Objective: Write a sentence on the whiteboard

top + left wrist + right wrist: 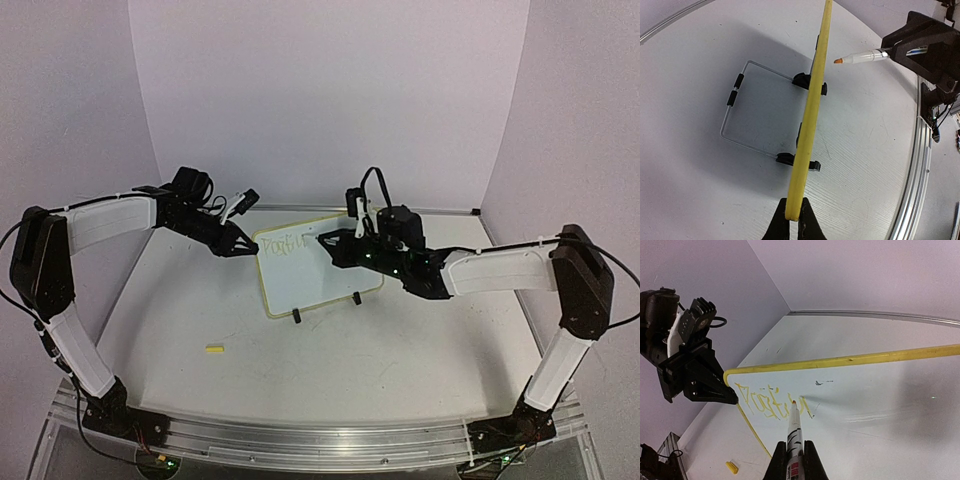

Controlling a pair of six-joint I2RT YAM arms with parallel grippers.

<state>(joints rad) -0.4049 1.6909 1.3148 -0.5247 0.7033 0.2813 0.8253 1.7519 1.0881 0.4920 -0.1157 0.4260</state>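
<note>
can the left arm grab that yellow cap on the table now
Probably not yet: the path to the yellow cap looks free, but the left gripper is shut on the edge of the whiteboard, so it would have to let go first.

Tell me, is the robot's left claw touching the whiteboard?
Touching. The left wrist view shows the left gripper shut on the whiteboard, pinching its yellow rim from both sides.
</note>
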